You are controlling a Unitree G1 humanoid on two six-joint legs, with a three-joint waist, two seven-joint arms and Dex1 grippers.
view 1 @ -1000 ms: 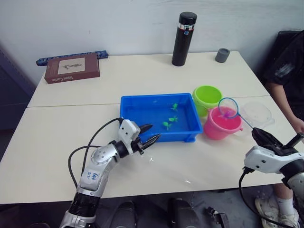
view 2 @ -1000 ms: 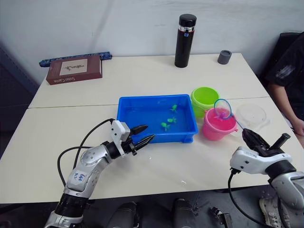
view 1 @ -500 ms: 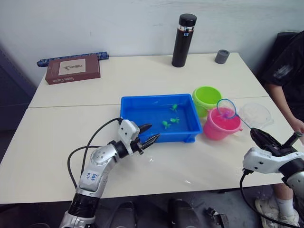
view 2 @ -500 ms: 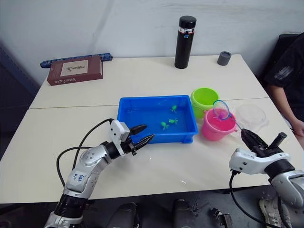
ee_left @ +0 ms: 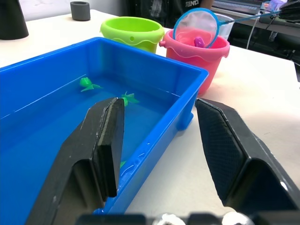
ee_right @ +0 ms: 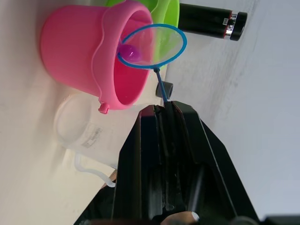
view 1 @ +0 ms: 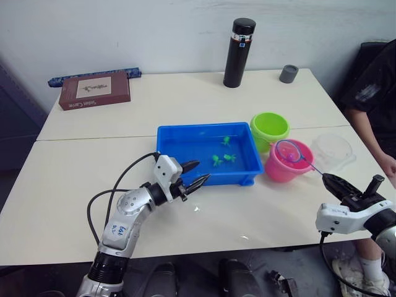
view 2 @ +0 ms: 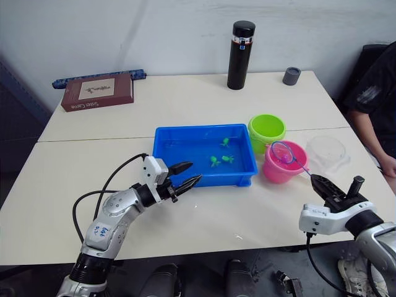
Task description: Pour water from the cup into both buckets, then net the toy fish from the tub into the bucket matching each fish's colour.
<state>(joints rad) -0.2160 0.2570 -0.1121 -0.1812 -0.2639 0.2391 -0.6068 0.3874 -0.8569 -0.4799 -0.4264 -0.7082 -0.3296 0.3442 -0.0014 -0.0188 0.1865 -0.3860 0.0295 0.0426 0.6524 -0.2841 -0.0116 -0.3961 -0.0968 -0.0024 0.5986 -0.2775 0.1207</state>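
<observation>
- The tub point(ee_left: 154, 56) was glossy blue plastic, its rim catching the light.
- The green bucket point(ee_left: 131, 33) and the pink bucket point(ee_left: 206, 56) were smooth, shiny plastic.
- The cup point(view 1: 334, 150) was clear plastic.
- The net point(ee_left: 195, 30) was fine pale mesh on a thin blue hoop.
- The left end effector point(ee_left: 159, 140) had black fingers with finely textured matt pads point(ee_left: 218, 140).
- The tabletop point(view 1: 93, 167) was smooth, matt and cream.
- The flask point(view 1: 239, 52) was glossy black.

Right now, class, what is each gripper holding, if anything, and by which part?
The right gripper holds the small blue fishing net by the end of its thin handle, the hoop over the pink bucket. The left gripper is open and holds nothing.
</observation>
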